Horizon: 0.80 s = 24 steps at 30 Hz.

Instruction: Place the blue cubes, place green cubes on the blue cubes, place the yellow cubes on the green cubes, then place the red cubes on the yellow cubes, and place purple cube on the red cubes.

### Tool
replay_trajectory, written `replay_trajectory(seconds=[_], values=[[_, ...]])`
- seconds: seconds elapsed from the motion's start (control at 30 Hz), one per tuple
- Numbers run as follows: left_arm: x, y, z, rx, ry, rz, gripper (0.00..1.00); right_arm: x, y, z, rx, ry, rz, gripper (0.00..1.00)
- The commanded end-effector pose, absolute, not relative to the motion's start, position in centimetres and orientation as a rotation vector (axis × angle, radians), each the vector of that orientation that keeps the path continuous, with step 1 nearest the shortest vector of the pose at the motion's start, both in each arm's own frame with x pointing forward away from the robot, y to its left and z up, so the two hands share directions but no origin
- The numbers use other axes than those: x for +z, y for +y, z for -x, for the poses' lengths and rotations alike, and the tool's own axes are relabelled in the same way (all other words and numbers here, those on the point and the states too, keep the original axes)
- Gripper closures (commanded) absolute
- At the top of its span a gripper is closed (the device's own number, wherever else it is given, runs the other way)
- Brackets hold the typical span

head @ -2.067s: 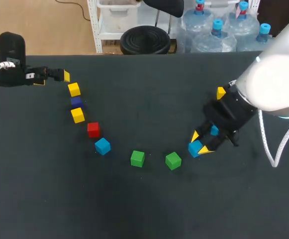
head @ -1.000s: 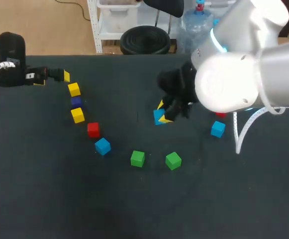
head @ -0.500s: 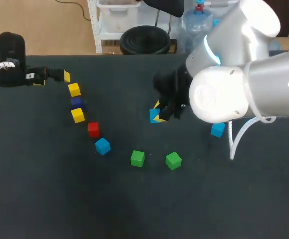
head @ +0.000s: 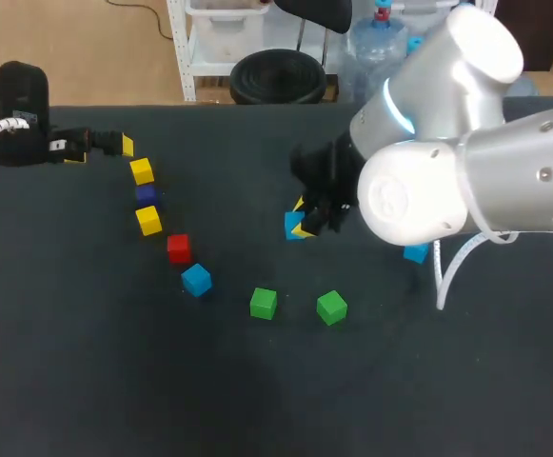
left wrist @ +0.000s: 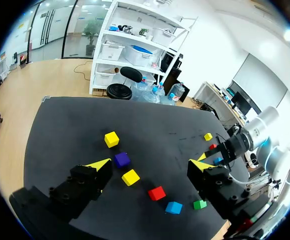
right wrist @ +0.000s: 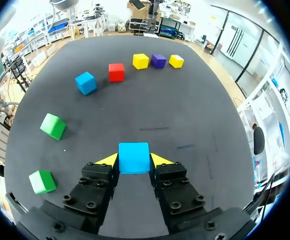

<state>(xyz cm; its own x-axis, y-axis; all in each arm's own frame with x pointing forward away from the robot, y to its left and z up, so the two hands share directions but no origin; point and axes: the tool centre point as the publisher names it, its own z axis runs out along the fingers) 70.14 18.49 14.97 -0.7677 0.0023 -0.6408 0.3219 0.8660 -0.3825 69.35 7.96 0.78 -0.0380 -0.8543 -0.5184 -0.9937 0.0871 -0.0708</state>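
Note:
My right gripper (head: 300, 224) is shut on a blue cube (right wrist: 134, 157) near the table's middle; whether the cube touches the cloth I cannot tell. Ahead of it lie a second blue cube (right wrist: 86, 82), a red cube (right wrist: 116, 72), a yellow cube (right wrist: 141, 61), the purple cube (right wrist: 158, 60) and another yellow cube (right wrist: 176, 61). Two green cubes (head: 264, 304) (head: 331, 307) sit nearer the front. A third blue cube (head: 415, 252) peeks out under my right arm. My left gripper (head: 114, 145) stands open and holds nothing at the far left, just beyond the yellow cube (head: 142, 171).
The cubes form an arc from the far left to the front middle of the black table (head: 114, 381). In the left wrist view a further yellow cube (left wrist: 208, 136) and red cube (left wrist: 212, 146) lie at the table's right side. My bulky right arm (head: 428, 181) covers that area from above.
My right arm has carried the blue cube from the table's right side leftward to the middle. The left arm and the other cubes have stayed put.

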Motion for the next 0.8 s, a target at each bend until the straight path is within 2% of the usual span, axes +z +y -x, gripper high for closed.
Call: replay_trajectory(seconds=[0.03,0.8], values=[[15.0,18.5,-70.1,-0.634,2.378,-0.232,0.00,0.4,8.2,-70.1,0.443,1.944,1.816,1.00],[15.0,18.5,-70.1,-0.634,2.378,-0.232,0.00,-0.7,8.4,-70.9,0.469,1.932,1.809,1.00]])
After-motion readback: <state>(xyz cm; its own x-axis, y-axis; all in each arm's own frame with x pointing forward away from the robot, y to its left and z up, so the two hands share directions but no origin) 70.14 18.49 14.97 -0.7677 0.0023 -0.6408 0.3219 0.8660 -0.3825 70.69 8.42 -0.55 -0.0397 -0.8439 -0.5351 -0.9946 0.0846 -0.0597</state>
